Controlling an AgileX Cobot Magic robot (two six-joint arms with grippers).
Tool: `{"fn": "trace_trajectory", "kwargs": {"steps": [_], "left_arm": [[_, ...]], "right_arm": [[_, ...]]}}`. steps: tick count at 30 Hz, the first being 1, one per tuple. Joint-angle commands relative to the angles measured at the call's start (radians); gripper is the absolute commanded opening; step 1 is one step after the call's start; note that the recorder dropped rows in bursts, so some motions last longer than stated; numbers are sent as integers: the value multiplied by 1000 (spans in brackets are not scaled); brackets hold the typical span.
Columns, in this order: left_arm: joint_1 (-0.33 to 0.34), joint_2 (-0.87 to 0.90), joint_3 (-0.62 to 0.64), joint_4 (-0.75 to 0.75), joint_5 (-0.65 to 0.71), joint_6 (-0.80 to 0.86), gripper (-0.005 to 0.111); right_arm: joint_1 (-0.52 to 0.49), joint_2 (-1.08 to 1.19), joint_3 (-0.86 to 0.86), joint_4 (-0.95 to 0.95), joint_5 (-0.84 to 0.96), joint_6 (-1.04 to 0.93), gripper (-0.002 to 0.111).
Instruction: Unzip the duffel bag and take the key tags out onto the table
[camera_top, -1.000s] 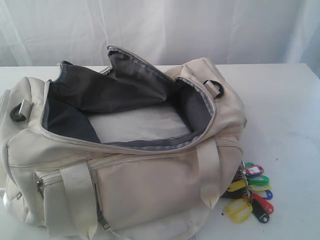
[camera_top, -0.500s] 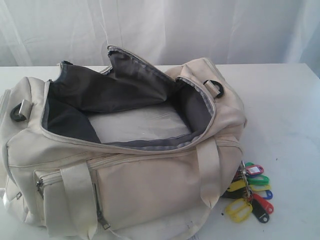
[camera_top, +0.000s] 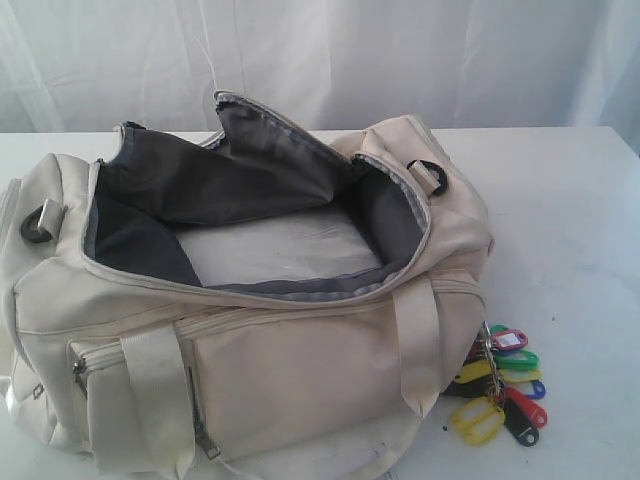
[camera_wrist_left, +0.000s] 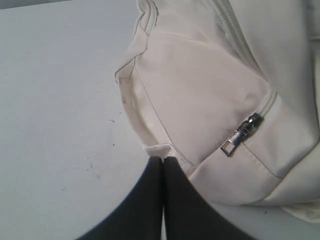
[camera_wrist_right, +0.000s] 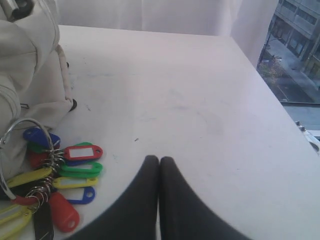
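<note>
The cream duffel bag (camera_top: 300, 370) lies on the white table (camera_top: 560, 210) with its main zipper undone, the dark grey lining (camera_top: 250, 180) showing and its floor bare. The bunch of coloured key tags (camera_top: 503, 383) rests on the table by the bag's right end, also seen in the right wrist view as key tags (camera_wrist_right: 55, 182) on a ring. My right gripper (camera_wrist_right: 159, 160) is shut and empty above bare table beside the tags. My left gripper (camera_wrist_left: 163, 159) is shut, its tips in the air short of the bag's end seam (camera_wrist_left: 165, 150), near a pocket zipper pull (camera_wrist_left: 240, 135). Neither gripper shows in the exterior view.
White curtains (camera_top: 330, 50) hang behind the table. In the right wrist view the table's edge (camera_wrist_right: 285, 115) runs close to a window with buildings outside. A black D-ring (camera_top: 428, 175) sits on the bag's right end, another D-ring (camera_top: 35, 225) on its left.
</note>
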Motion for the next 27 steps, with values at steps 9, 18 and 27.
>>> {"fn": "trace_trajectory", "kwargs": {"steps": [9, 18, 27], "left_arm": [[2, -4, 4, -9, -4, -6, 0], [2, -4, 4, -9, -4, -6, 0], [2, -4, 4, -9, -4, -6, 0]], "right_arm": [[85, -6, 5, -147, -17, 156, 0], [85, -6, 5, -147, -17, 156, 0], [85, -6, 5, -147, -17, 156, 0]]}}
